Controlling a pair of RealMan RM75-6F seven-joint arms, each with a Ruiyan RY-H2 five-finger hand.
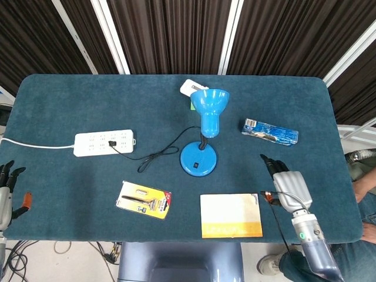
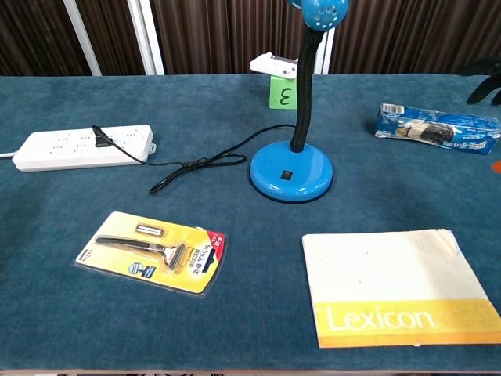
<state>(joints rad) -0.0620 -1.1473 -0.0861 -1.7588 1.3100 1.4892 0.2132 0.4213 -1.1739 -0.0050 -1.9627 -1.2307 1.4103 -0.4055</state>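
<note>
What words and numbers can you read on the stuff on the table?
"Lexicon": white letters on the yellow band of the book.
"3": on the green card behind the blue lamp.
Razor pack: "Schick" is printed near its red corner; print on the red corner itself is too small to read.
Blue packet: label too blurred to read.
Power strip: no readable text.

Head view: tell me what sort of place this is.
Probably a lab or test bench set up for robot handling trials. A table covered in dark blue felt stands before dark curtains, household items such as a blue desk lamp and a power strip are spread apart, and a green number card marks the setup.
</note>
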